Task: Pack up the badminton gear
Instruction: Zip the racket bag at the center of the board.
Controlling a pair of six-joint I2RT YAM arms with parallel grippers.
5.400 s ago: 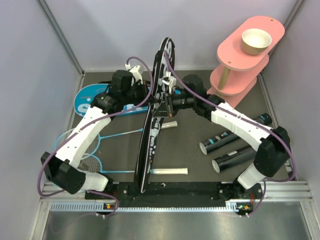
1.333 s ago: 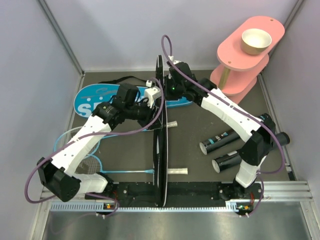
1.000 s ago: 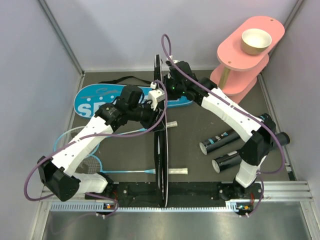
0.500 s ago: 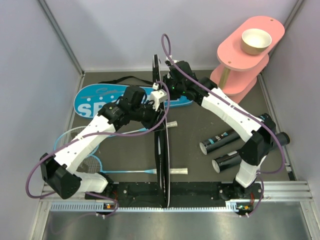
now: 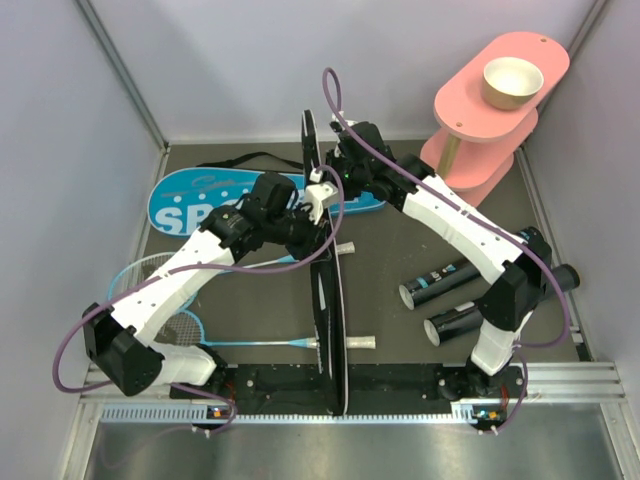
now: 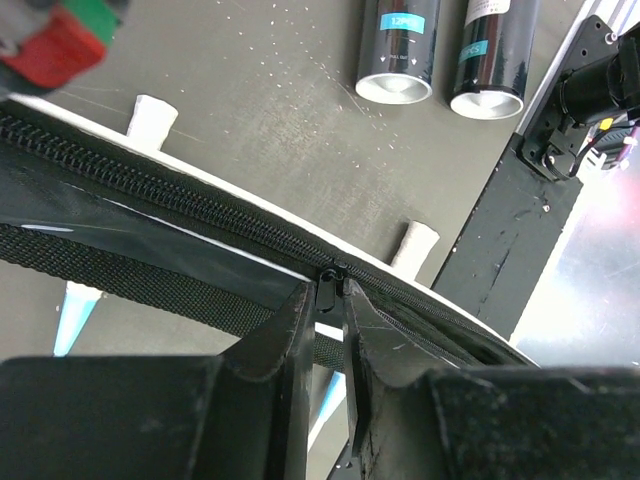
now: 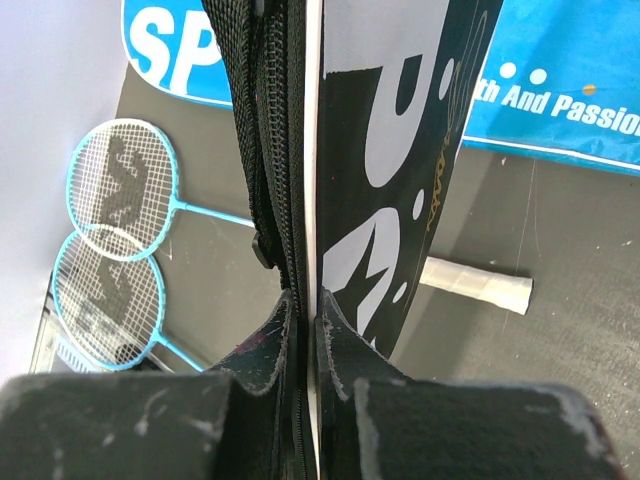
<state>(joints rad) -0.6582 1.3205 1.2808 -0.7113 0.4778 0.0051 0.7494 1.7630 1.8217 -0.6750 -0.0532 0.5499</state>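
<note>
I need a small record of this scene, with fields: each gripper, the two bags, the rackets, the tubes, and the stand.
left gripper: fingers on both sides of the zipper pull of the black bag; grip not certain
right gripper: shut on the black bag's edge
black bag: standing on its edge between the arms
blue bag: lying flat, far left
blue rackets: two, lying flat at left, outside both bags
tubes: two, lying side by side at right
pink stand: far right corner, bowl on top

Blue bag (image 5: 188, 203) lettering half hidden behind left arm (image 5: 165, 285).
</note>
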